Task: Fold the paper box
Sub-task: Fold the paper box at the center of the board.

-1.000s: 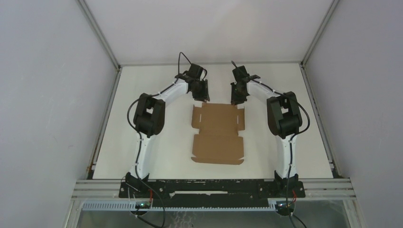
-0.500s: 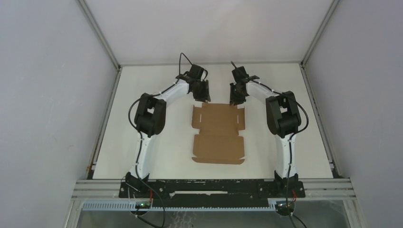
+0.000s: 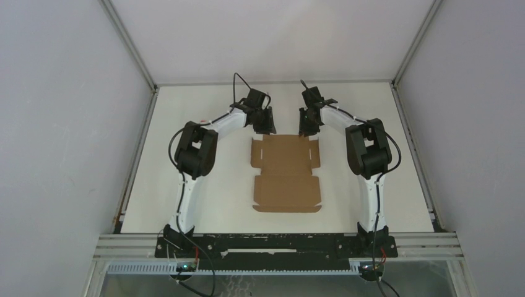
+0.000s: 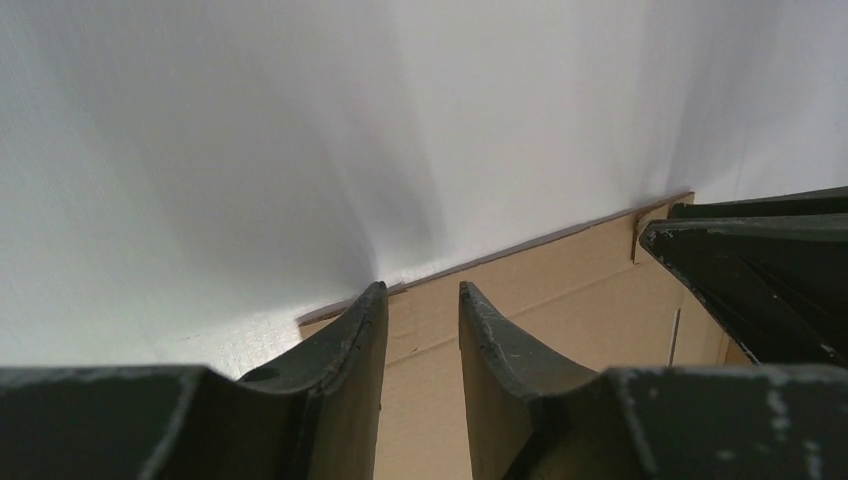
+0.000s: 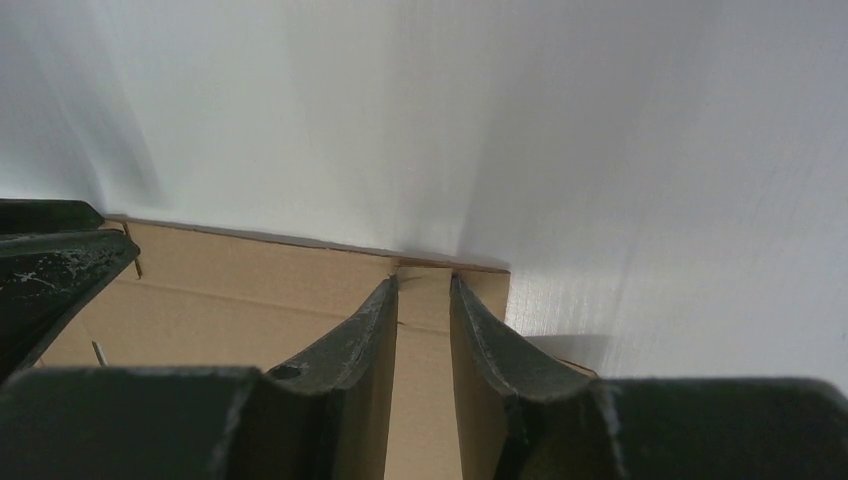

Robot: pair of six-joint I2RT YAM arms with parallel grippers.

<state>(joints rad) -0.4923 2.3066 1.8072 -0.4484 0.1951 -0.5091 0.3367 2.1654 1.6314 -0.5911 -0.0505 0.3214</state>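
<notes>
**Inspector:** Overhead view first. Where is the box?

**Assistant:** The box (image 3: 286,173) lies flat and unfolded in the middle of the desk (image 3: 223,185), a brown cut sheet with flaps and slits. Its near part is the wider one, side flaps aside. Its near edge stops well short of the desk's near edge.

**Inspector:** And the arms?

**Assistant:** Both reach out to the sheet's far edge. The left gripper (image 3: 266,129) hangs at the far left corner of the sheet and the right gripper (image 3: 305,130) at the far right corner. The two grippers are near each other but apart. From this view I cannot tell how their fingers stand.

**Inspector:** Left wrist view.

**Assistant:** The left gripper (image 4: 421,295) points down at the box (image 4: 560,290), with the sheet's far edge crossing just beyond the tips. The fingers (image 4: 350,350) stand a narrow gap apart, bare cardboard showing between them, nothing held. Whether the tips touch the sheet, I cannot tell. The right gripper (image 4: 760,270) shows dark at the right edge.

**Inspector:** Right wrist view.

**Assistant:** Much the same. The right gripper (image 5: 422,285) sits over the far edge of the box (image 5: 250,290), beside a small slit. A narrow gap again, cardboard visible through it, nothing clamped. The left gripper (image 5: 50,270) shows at the left edge.
</notes>
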